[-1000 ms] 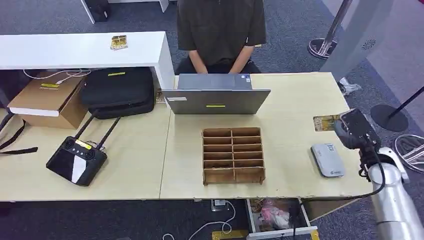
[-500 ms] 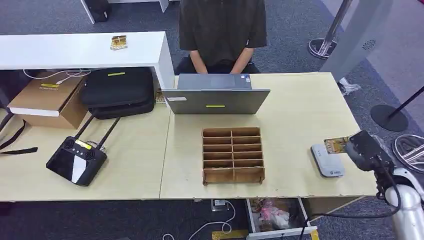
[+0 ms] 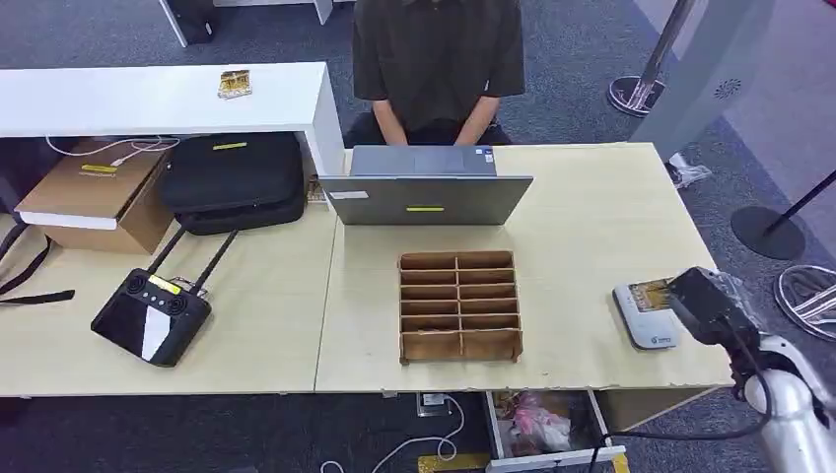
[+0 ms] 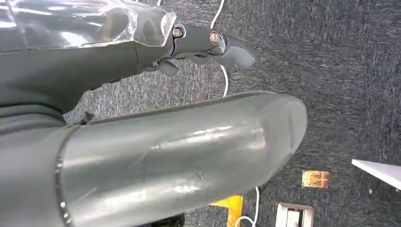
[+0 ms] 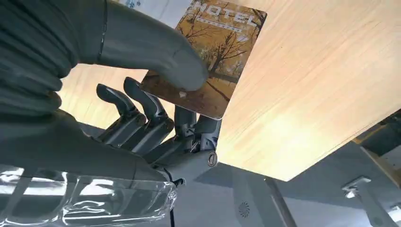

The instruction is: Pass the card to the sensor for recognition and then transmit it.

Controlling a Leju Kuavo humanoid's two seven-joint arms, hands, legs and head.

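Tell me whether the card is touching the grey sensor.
Cannot tell. In the head view the card, held by the right hand, overlaps the sensor, but no gap or contact shows plainly.

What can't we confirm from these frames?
- Head view: whether the card touches the sensor or hovers over it; the overlap hides it.
- Right wrist view: the sensor is cut off; right hand blocks it.
- Left wrist view: left hand fingertips partly hidden.

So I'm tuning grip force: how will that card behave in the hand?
The card looks flat and unbent under the right hand's thumb, so probably stiff. Its glossy printed face may be slippery. Thin and held by one end over the reader, it's likely light.
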